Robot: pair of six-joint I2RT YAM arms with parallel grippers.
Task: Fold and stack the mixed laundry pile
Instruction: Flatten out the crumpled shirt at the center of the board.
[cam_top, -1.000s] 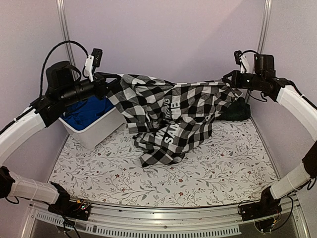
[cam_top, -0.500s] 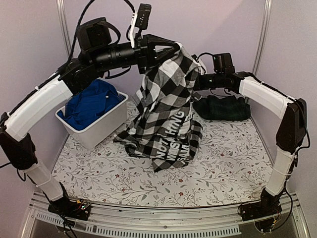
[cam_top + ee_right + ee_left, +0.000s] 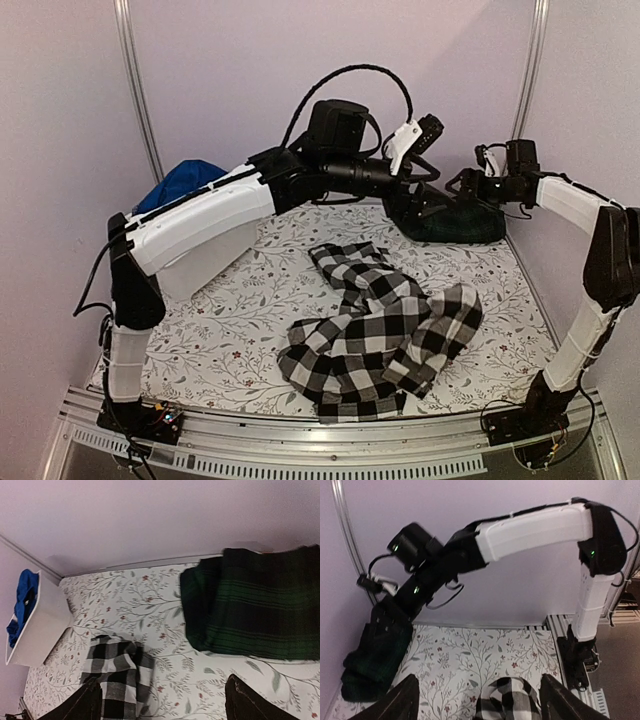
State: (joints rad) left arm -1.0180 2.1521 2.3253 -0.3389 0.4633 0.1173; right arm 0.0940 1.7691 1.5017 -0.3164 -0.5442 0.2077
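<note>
Black-and-white checked shirt (image 3: 385,335) lies crumpled on the floral worktop (image 3: 220,330), towards the arm bases from both empty, spread claws; right claw nearer than left claw.

Soft, even, violet-tinted light fills the top view; shadows on the desk (image 3: 250,330) are faint. Both wrist views are dimmer, grainy, blurred toward 6 o'clock.

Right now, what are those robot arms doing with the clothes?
Neither is holding anything. The left hand and right hand are both open, at the back by the folded dark green tartan cloth. The black-and-white checked shirt lies crumpled on the flowery table, not yet folded. A bright blue garment sits in the white plastic tub.
</note>
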